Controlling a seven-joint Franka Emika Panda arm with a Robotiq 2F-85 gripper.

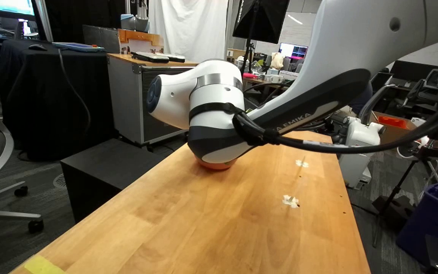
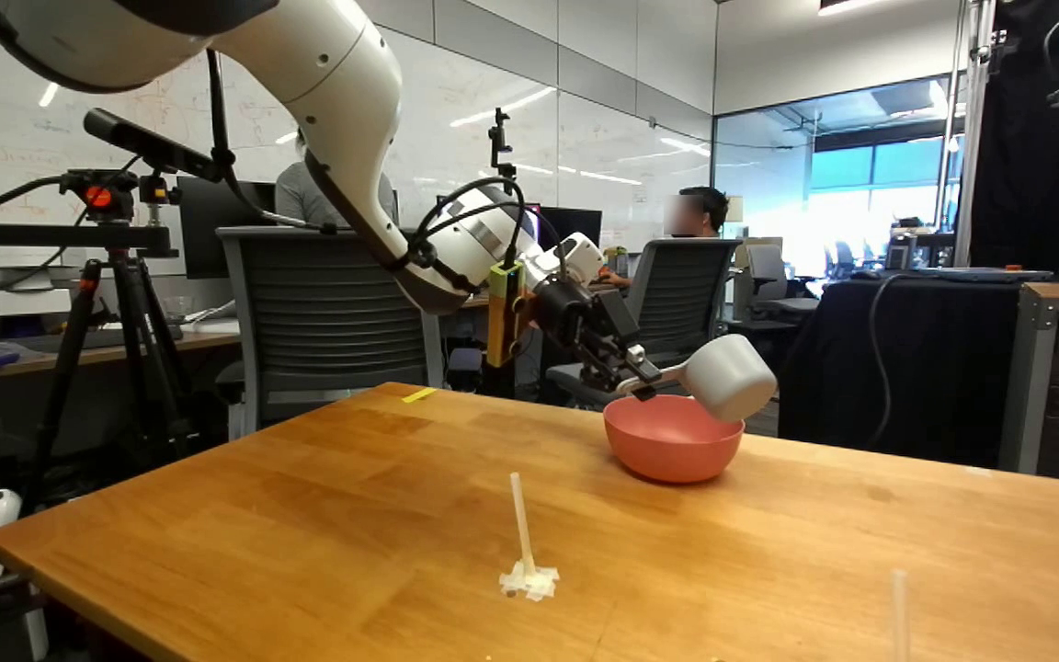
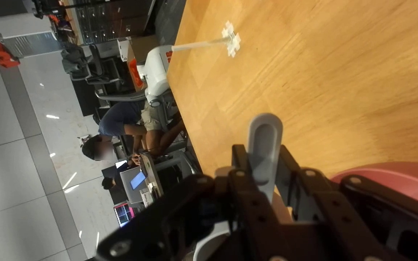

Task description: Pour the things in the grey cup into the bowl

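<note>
1. Dark gripper (image 3: pixel 262 161) nearest, jaws pinched snugly on the grey cup's (image 2: pixel 730 377) slim handle (image 3: pixel 265 145).
2. That cup hangs tilted, seemingly above the rim of the pink-red bowl (image 2: pixel 672 462); contents hidden.
3. Probably light, stiff, smooth; best held by its handle, though it could twist.

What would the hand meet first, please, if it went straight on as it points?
Probably the wooden tabletop, judging by the wrist view, but depth is unclear and the bowl lies close.

Blown-out window (image 2: pixel 860 207), glare on whiteboard (image 2: pixel 474 92), soft shadow by bowl (image 2: pixel 672 449)
</note>
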